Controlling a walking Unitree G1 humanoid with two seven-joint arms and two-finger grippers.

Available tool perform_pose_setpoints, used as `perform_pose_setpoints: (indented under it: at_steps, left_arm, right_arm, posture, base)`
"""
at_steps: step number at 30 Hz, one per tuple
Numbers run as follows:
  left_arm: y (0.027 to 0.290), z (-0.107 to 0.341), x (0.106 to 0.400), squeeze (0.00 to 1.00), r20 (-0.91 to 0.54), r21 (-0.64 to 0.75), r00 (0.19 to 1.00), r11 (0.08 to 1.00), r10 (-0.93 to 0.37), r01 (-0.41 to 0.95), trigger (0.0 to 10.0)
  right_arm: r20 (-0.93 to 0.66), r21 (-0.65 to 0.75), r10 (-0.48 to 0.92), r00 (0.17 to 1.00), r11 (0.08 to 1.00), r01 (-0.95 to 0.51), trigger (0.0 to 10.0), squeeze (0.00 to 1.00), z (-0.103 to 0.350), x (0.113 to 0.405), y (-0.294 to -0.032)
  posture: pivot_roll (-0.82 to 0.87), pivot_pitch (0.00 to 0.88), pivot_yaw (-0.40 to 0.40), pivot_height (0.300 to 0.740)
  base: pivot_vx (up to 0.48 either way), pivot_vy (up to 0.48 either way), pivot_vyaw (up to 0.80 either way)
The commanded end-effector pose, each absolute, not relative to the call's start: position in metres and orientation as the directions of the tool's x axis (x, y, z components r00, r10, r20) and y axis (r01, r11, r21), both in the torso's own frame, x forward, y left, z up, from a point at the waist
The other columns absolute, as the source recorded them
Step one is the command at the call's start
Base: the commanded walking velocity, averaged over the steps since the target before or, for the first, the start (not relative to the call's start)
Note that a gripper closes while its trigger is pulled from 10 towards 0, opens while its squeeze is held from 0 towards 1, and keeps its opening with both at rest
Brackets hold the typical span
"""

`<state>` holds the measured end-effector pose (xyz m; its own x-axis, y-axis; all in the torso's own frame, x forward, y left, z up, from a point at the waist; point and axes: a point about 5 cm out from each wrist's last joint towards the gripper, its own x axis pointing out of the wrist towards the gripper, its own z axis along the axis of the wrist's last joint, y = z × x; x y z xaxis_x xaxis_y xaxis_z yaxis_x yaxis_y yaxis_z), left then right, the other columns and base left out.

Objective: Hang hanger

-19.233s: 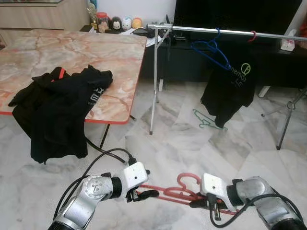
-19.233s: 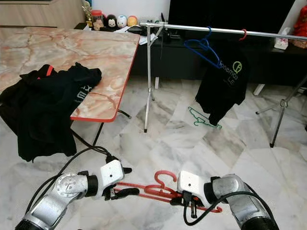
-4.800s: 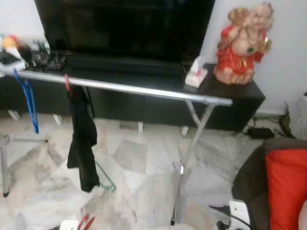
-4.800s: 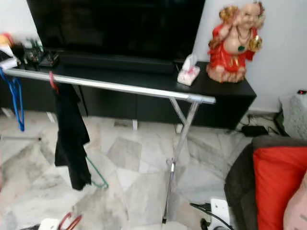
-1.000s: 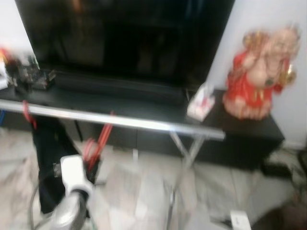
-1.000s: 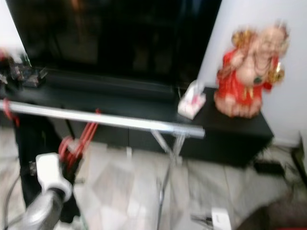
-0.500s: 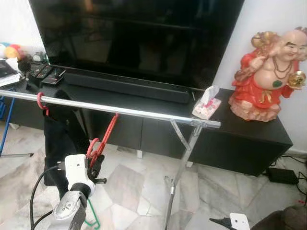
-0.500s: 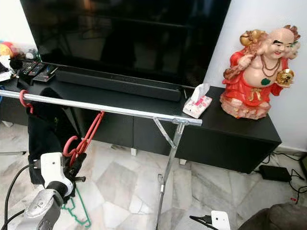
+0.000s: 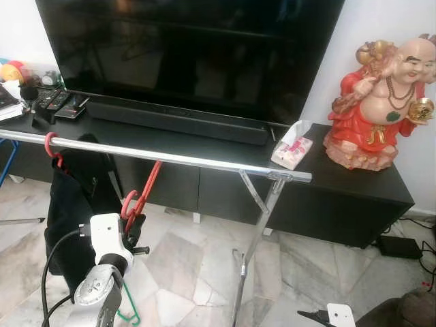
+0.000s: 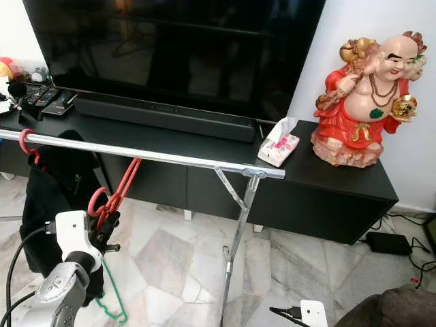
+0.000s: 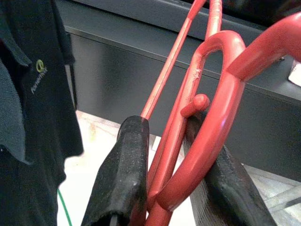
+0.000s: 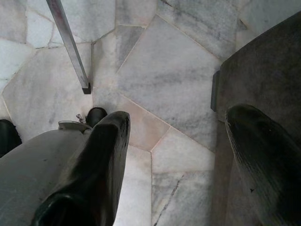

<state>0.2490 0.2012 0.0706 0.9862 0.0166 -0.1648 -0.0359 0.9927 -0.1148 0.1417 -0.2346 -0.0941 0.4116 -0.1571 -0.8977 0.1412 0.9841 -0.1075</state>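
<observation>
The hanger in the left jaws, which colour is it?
Red. The hanger shows best in the left wrist view, clamped in the left gripper.

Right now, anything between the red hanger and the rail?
Nothing visible. The left gripper holds the red hanger just under the rail, whose stretch above is bare. The hung black shirt sits further left.

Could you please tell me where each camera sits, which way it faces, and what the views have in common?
Left eye view: on the head, looking forward and down at the rail, TV and statue; the left gripper shows.
Right eye view: same head, same scene.
Left wrist view: along the left gripper's fingers, shut on the red hanger.
Right wrist view: down at the marble floor past open fingers.
Shared: the hanger and black shirt appear in eye and left wrist views.
</observation>
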Motion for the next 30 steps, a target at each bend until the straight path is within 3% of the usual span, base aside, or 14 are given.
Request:
perform_pose_setpoints:
  at_steps: [1, 20, 30]
  left_arm:
    - [0.2026, 0.0708, 0.2484, 0.00, -0.162, -0.100, 0.987, 0.994, 0.019, -0.035, 10.0]
    - [0.1980, 0.0707, 0.2497, 0.00, -0.164, -0.104, 0.986, 0.994, -0.004, -0.014, 10.0]
    - [0.1949, 0.0701, 0.2506, 0.00, -0.172, -0.097, 0.985, 0.995, -0.019, 0.003, 10.0]
  right_arm:
    - [-0.894, -0.123, -0.174, 0.412, 0.982, 0.146, 10.0, 0.00, -0.0926, 0.1426, -0.2394]
    - [-0.895, -0.115, -0.164, 0.414, 0.983, 0.142, 10.0, 0.00, -0.0928, 0.1425, -0.2384]
    - [-0.895, -0.111, -0.161, 0.415, 0.984, 0.142, 10.0, 0.00, -0.0930, 0.1427, -0.2376]
  posture:
    - [0.04, 0.000, -0.103, 0.740]
    - [0.04, 0.000, -0.101, 0.740]
    - [0.04, 0.000, -0.099, 0.740]
  base:
    - [0.000, 0.000, 0.00]
    - [0.000, 0.293, 0.00]
    - [0.000, 0.086, 0.00]
